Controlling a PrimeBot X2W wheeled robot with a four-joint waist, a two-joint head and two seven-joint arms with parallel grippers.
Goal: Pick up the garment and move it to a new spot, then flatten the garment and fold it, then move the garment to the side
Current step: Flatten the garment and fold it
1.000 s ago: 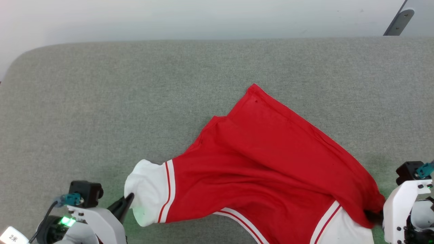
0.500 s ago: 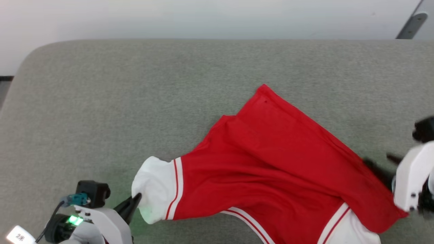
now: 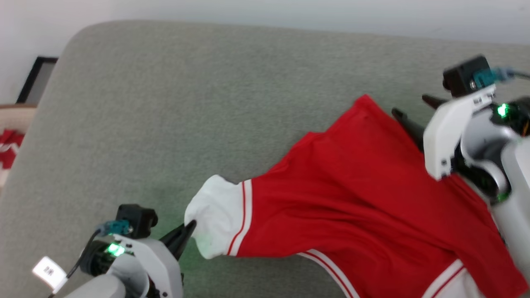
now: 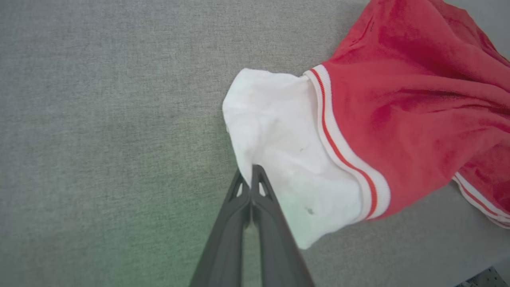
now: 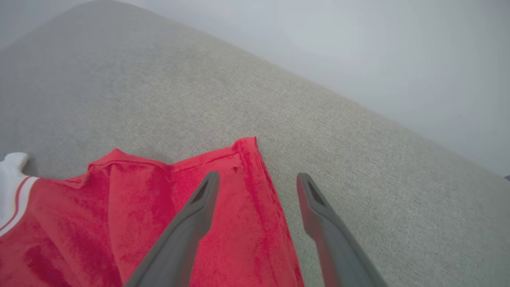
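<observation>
Flatten step, prob.: L gripper (image 4: pixel 252 170) pinched shut on white sleeve (image 4: pixel 279 143) of jersey (image 3: pixel 352 194), R gripper (image 5: pixel 258 179) wide open, empty, over red hem corner (image 5: pixel 248 150); next needs corner grab, pull taut.

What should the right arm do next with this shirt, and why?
Probably lower the right gripper onto the far hem corner of the garment and close. Its jaws stand open above that corner, while the left gripper is shut on the white sleeve, so a second grip would let both arms stretch it flat.
</observation>
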